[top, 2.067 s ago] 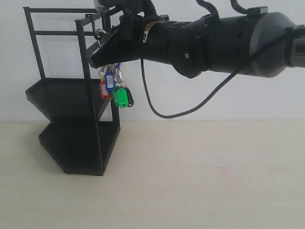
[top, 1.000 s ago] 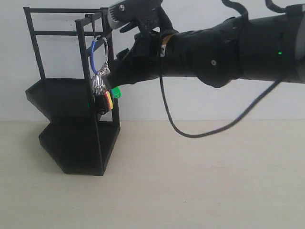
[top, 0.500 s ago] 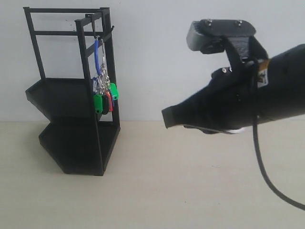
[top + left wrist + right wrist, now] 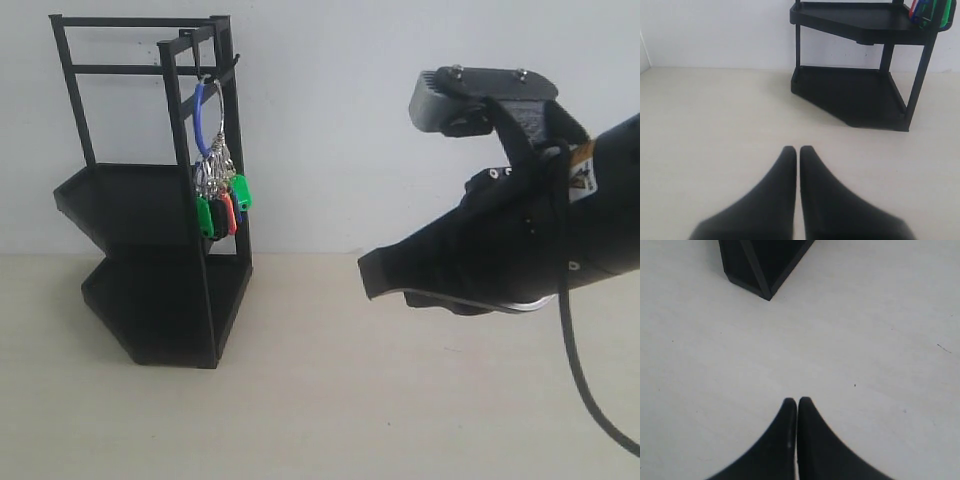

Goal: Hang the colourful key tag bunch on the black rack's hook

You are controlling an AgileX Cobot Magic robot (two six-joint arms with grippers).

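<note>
The colourful key tag bunch [image 4: 220,202] hangs by its blue loop from the hook [image 4: 204,74] at the top front of the black rack [image 4: 150,200]; its green, red and black tags dangle beside the front upright. The bunch's tags also peek in at the corner of the left wrist view [image 4: 929,11], at the right end of the black rack's upper shelf. My right gripper [image 4: 368,272] is shut and empty, well to the right of the rack, above the table. In its own view the right gripper [image 4: 797,401] points at bare table near the rack's base corner [image 4: 760,265]. My left gripper [image 4: 797,149] is shut, empty, and low over the table.
The rack stands on a pale beige table [image 4: 320,400] against a white wall [image 4: 400,150]. A black cable [image 4: 590,400] trails from the right arm at the right edge.
The right arm let go of the bunch on the hook, then drew back right and down, away from the rack. The tags now hang free, still settling.
</note>
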